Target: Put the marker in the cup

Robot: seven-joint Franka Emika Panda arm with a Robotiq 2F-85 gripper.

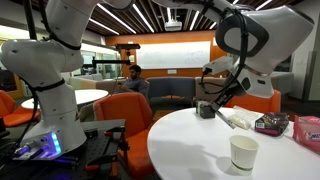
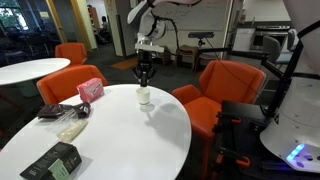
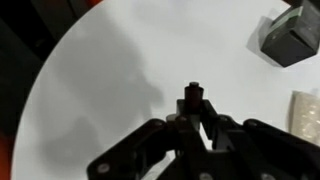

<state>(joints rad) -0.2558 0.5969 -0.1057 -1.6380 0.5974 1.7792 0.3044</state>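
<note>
The gripper (image 3: 192, 122) has its fingers drawn in tight on the marker (image 3: 193, 96), with no gap showing between them in the wrist view. That firm pinch on such a thin pen probably serves to stop it twisting or slipping on the way to the cup (image 1: 243, 152). The marker is off the table (image 2: 130, 135), carried in the claw above the level of the cup's rim. A long pale grey length sticks out past the fingertips, pointing down at the tabletop. The rest of the barrel is hidden inside the fingers. Held end-down like this, it would go into the mouth lengthwise rather than lie across the rim. The cup (image 2: 145, 96) stands upright and open, white and plain, with bare table around it. In an exterior view the gripper (image 2: 145, 76) seems to hang directly above the cup, but the wrist view shows no cup beneath, so the two may simply fall along one line of sight. A pink packet (image 2: 90, 89) lies well away from the cup, as does a clear bag (image 2: 70, 126).
</note>
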